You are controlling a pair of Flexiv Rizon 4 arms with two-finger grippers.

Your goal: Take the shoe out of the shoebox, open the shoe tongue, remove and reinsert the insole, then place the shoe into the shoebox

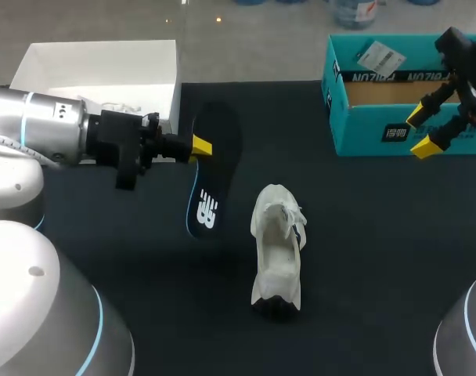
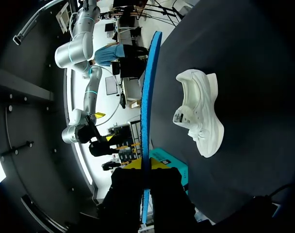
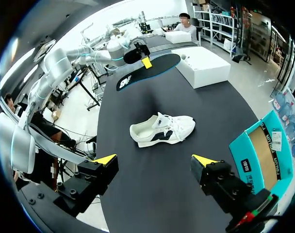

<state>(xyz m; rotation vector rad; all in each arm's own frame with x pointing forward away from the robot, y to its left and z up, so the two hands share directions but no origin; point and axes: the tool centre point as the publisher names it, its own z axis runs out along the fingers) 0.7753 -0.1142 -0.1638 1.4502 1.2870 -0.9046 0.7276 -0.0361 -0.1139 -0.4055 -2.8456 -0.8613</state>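
Pinching the black insole (image 1: 214, 168), white logo (image 1: 207, 210) on it, our left jaws are clenched; our right jaws are spread wide. The shoe (image 1: 277, 251) is white.

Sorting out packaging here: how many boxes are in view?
2. A white box at the far left, behind the left gripper holding the insole; a teal box at the far right, by the right gripper.

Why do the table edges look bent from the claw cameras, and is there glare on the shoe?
Right wrist view: the fisheye lens bows the edges of the table; the shoe is evenly lit, no glare. Head view: shadows vanish into its black top. Left wrist view: the insole in the left claw shows edge-on.
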